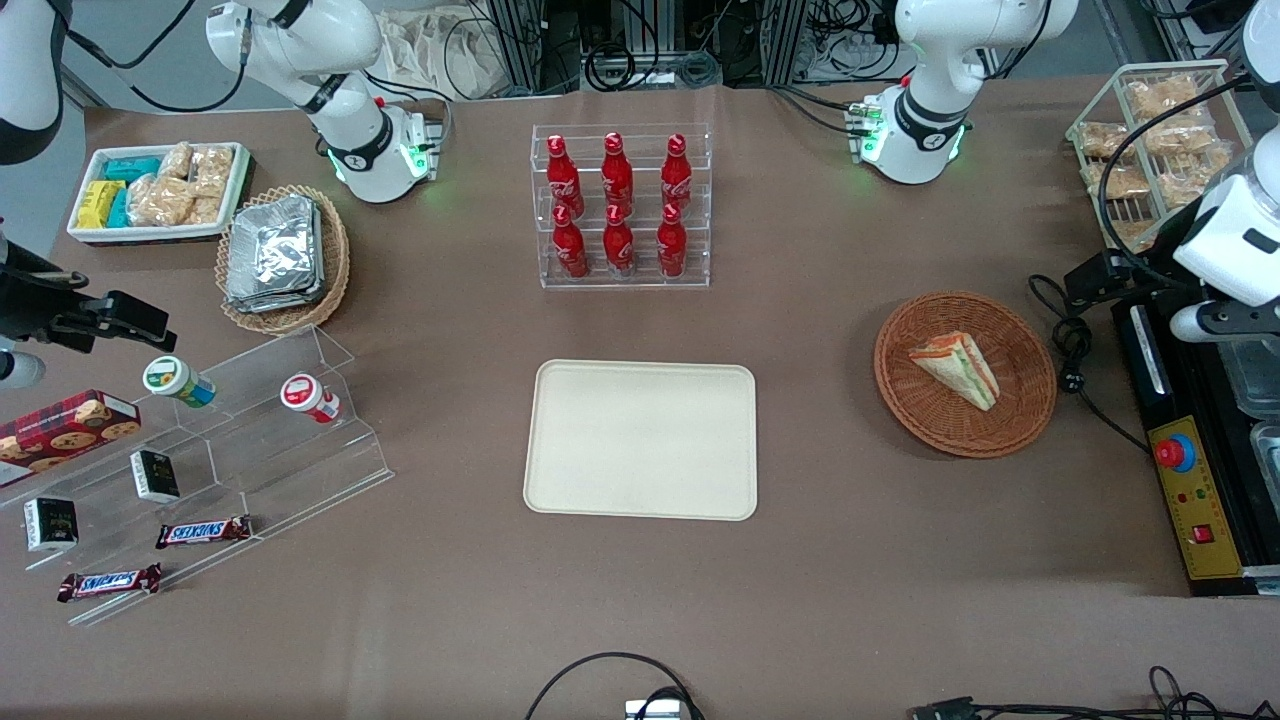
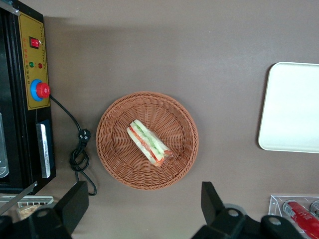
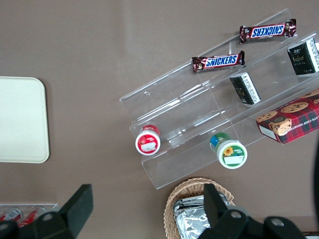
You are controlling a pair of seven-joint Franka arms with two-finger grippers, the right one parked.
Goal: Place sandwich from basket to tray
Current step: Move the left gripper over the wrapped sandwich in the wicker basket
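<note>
The sandwich [image 1: 955,369] lies in the reddish-brown basket [image 1: 1030,345], a little off its middle and well inside the woven rim, so we see bare wicker all round it. Its long axis runs slantwise across the basket, one end toward the rack of red bottles [image 1: 619,205] and the other nearer the front camera; the striped filling edge faces upward. The basket sits on the brown table [image 1: 820,580] toward the working arm's end, well apart from the cream tray [image 1: 641,439], with open cloth between the two. The tray's flat bed carries nothing. Beside the basket, toward the table's end, we see a coiled black cable [image 1: 1072,345] and a black control box [image 1: 1190,500] with a red button.

In the wrist view the gripper [image 2: 142,211] hovers high above the basket [image 2: 112,149] and sandwich [image 2: 148,142], its jaws spread wide and holding nothing. In the front view the gripper is in sight on the right side, up and to the right of the basket.
</note>
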